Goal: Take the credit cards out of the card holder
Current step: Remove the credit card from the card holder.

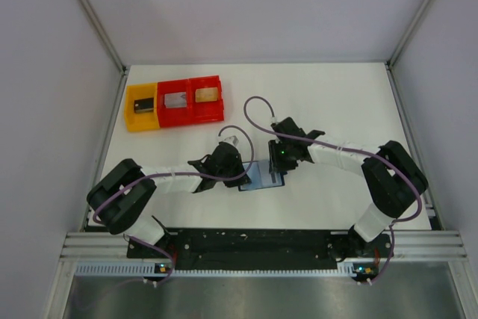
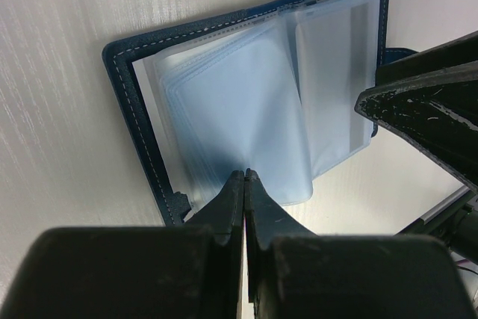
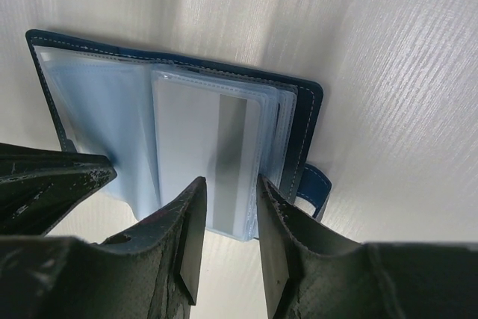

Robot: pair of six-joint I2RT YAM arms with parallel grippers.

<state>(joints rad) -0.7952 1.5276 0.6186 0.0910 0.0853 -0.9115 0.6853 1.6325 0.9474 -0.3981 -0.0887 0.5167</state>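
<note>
Our right gripper, jaws apart, sits at the 3 o'clock end of the card holder, which runs toward 9; left gripper closed.

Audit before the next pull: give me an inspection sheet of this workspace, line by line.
Surface: white table, no spills seen.
Job's things: card holder lies open, clear sleeves fanned; a striped card sits in one sleeve.
Clutter: yellow bin and red bins at the far left, each holding a small item.
Pincers: left pincer shut on a sleeve edge; right pincer open, fingers astride the card.
Cables: purple cable loops along each arm.
Surroundings: white walls, metal frame posts.
</note>
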